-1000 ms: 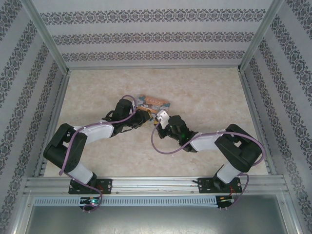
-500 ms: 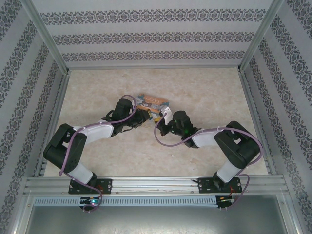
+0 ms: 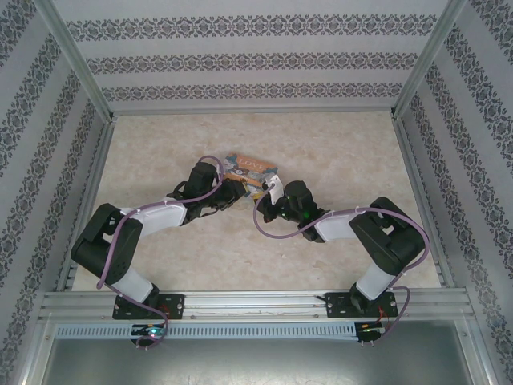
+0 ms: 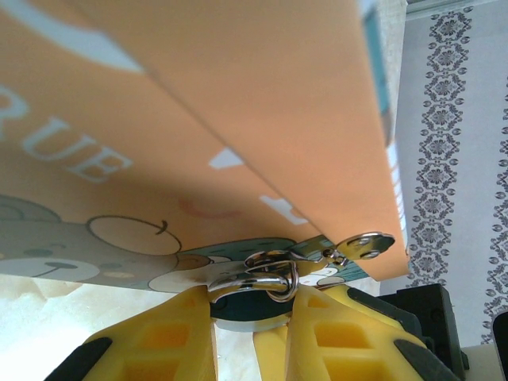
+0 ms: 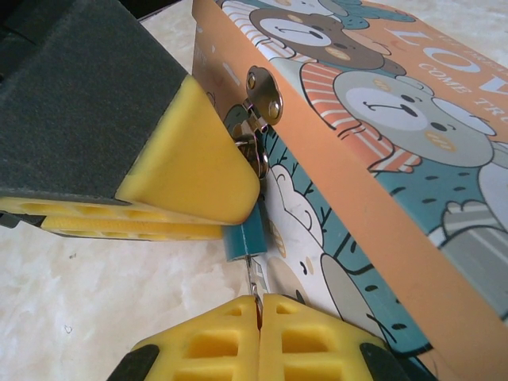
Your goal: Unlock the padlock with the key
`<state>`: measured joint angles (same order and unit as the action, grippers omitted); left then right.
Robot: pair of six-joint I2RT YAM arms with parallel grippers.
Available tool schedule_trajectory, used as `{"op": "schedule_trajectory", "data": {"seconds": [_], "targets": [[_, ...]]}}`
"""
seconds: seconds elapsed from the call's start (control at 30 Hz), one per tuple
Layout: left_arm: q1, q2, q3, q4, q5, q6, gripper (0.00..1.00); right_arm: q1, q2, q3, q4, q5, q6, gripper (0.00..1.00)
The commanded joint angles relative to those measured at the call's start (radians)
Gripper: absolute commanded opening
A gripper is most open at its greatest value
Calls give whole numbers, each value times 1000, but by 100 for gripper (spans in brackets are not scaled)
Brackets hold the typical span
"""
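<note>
The padlock point(image 5: 243, 236), with a teal body and silvery shackle point(image 4: 270, 274), hangs from the hasp on the front of the orange "LOVE" tin point(image 5: 381, 159). My left gripper point(image 4: 252, 300) is shut on the padlock body point(image 4: 238, 309). One of its yellow fingers point(image 5: 190, 159) covers the padlock's top in the right wrist view. My right gripper point(image 5: 259, 305) is shut on the key point(image 5: 254, 278), a thin metal sliver. The key runs from the fingertips straight up to the padlock's bottom face. In the top view both grippers point(image 3: 240, 191) point(image 3: 263, 192) meet at the tin's near edge.
The tin point(image 3: 250, 166) lies flat on the beige marbled table point(image 3: 337, 152), mid-left. Patterned walls and metal rails point(image 3: 240, 301) enclose the workspace. Open tabletop lies to the right and behind the tin.
My right arm has turned its gripper slightly, holding the key at the padlock. The left arm and the tin have stayed still.
</note>
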<state>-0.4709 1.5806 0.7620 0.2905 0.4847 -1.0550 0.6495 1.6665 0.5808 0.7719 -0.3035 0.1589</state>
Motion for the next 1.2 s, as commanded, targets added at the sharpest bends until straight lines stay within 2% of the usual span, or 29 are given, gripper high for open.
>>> {"op": "schedule_trajectory", "data": {"seconds": [0.0, 0.7, 0.8, 1.03, 1.17], "targets": [[-34, -27, 19, -5, 127, 26, 22, 7, 6, 84, 190, -65, 20, 0], [-37, -18, 4, 22, 121, 31, 22, -37, 27, 121, 178, -210, 154, 0], [-37, -21, 6, 19, 125, 30, 22, -29, 23, 107, 178, -181, 125, 0], [-38, -35, 9, 8, 135, 30, 22, 12, 4, 76, 188, -9, -43, 0], [-37, -40, 8, 4, 139, 29, 22, 18, 0, 79, 190, 21, -100, 0]]}}
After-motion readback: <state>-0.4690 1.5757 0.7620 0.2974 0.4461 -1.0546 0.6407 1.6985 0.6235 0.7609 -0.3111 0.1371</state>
